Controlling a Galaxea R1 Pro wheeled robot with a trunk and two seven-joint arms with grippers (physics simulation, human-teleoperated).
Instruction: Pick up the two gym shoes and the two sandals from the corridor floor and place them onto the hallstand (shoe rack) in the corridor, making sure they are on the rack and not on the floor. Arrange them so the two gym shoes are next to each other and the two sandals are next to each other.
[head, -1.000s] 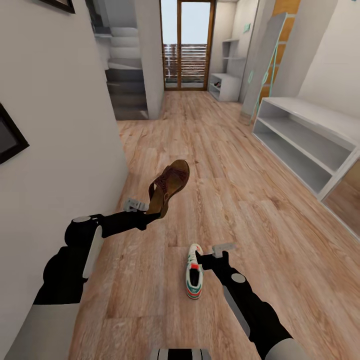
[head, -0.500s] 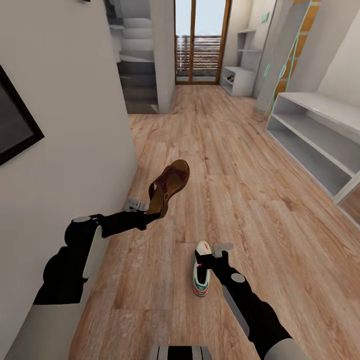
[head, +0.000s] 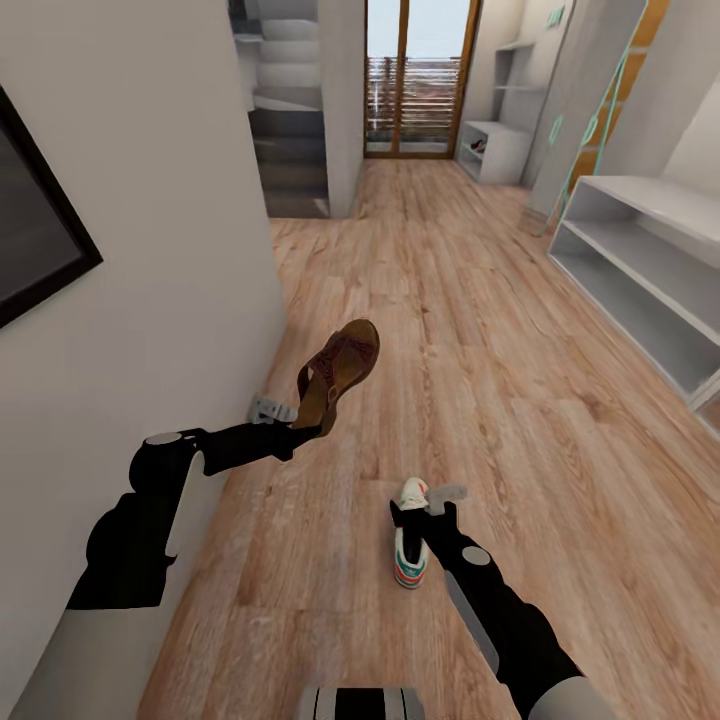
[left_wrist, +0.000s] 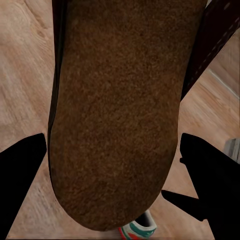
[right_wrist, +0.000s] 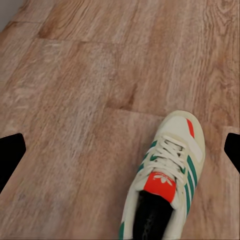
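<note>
Two shoes are in view, one per arm. Largest item: light brown wood-grain plank corridor floor (head: 470, 330), running toward a glazed door (head: 420, 80) at 12 o'clock in the head view. Light grey open-shelf shoe rack (head: 650, 260) stands along the wall at 2 o'clock, well apart from both arms. White wall (head: 150, 250) at 9–10 o'clock carries a dark-framed picture (head: 30, 230).

Dark brown leather sandal with tan footbed (head: 338, 372) is off the floor near centre frame, tilted, toe up toward 1 o'clock, heel end at the left gripper (head: 290, 425). Left wrist view: brown sole (left_wrist: 117, 115) lies between the two black fingers (left_wrist: 22, 170); the left gripper is holding the sandal.

White lace-up gym shoe with green stripes and red-orange tongue (head: 410, 540) sits at 6 o'clock, on the floor below the right gripper (head: 425, 512). Right wrist view: shoe (right_wrist: 165, 175) between the dark fingertips (right_wrist: 10, 155), which stand wide at the frame edges; it is not gripped.
</note>
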